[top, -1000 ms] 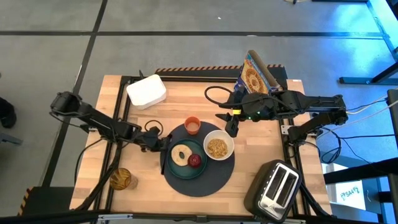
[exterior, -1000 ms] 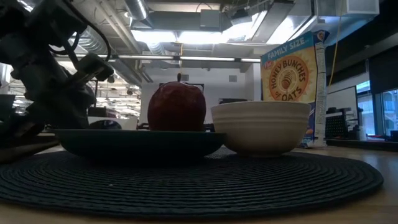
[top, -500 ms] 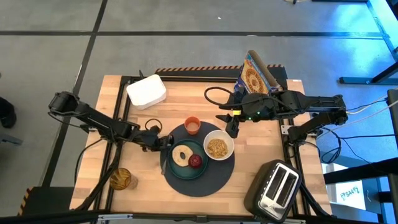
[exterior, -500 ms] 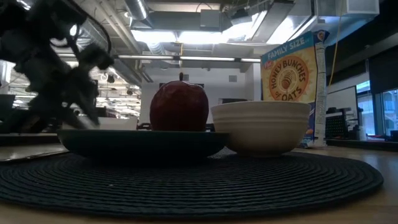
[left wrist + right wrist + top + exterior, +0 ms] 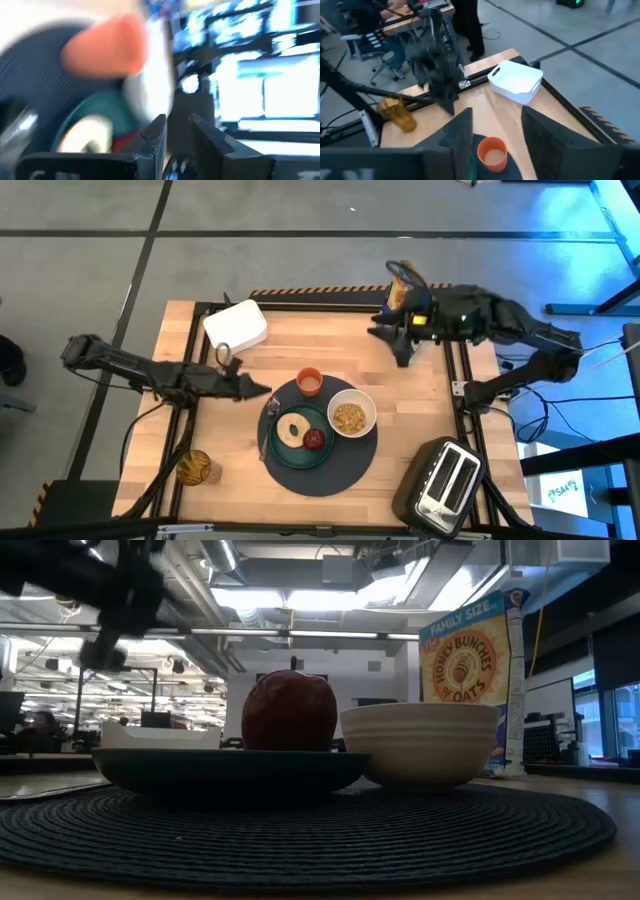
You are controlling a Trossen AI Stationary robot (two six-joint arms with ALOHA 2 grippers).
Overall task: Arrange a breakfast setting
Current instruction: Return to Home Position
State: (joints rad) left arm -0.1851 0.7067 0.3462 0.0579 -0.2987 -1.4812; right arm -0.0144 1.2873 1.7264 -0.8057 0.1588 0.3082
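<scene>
While both arms hang clear, we find the light wooden slatted table [image 5: 300, 340] bearing the large round dark-navy woven mat [image 5: 335, 475] at its middle. Around the mat, none touching it, stand a black two-slot toaster [image 5: 442, 480] at the table's lower right in the high view, a tall yellow-and-blue cereal box [image 5: 470, 680] upper right, a white rectangular plastic bin [image 5: 236, 326] upper left and an amber glass jar [image 5: 193, 467] lower left. On the mat sit the round teal plate [image 5: 200, 768], the white ribbed bowl [image 5: 420, 745] of cereal just right of it, and the small orange cup [image 5: 309, 381] above both. The pale ring bagel [image 5: 284, 428] and small red apple [image 5: 290, 710] share the plate; a dark spoon [image 5: 262, 442] lies along its left. The left gripper [image 5: 176, 120] hovers just left of the mat, fingers [image 5: 152, 145] slightly apart, empty. The right gripper [image 5: 497, 112] hangs before the cereal box, fingers [image 5: 455, 140] partly open, empty. Grey concrete floor [image 5: 300, 260] surrounds the table; ceiling lights [image 5: 300, 595] show beyond. From above the right arm [image 5: 480, 315] covers most of the box; the left wrist view is smeared; at table height the plate's rim hides the bagel.
</scene>
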